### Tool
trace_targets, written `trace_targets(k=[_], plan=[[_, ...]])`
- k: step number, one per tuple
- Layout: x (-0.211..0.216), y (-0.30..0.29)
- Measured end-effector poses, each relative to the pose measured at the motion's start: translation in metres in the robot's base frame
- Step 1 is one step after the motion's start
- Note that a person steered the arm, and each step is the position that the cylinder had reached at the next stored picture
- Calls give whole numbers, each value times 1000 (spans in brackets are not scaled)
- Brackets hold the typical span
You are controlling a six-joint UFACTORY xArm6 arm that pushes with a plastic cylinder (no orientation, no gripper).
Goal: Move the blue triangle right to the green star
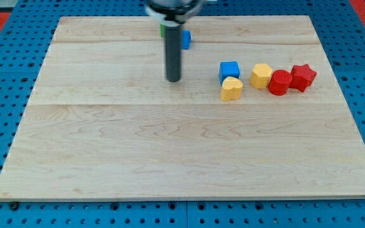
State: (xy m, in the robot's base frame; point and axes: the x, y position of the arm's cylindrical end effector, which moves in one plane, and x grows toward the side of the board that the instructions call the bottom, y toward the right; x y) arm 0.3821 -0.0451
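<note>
My tip rests on the board at upper centre. Behind the rod near the view's top, a blue block, likely the blue triangle, shows just right of the rod. A sliver of green, likely the green star, shows at the rod's left. The rod hides most of both. The tip is below these two blocks and apart from them.
To the tip's right lie a blue cube, a yellow heart, a yellow hexagon, a red rounded block and a red star. The wooden board sits on a blue pegboard.
</note>
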Motion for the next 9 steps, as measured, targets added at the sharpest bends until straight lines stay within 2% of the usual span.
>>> trace_targets(k=[1,3,7,8,9], plan=[[-11,-71],[-46,-87],[-102,-39],[-115,-10],[-121,69]])
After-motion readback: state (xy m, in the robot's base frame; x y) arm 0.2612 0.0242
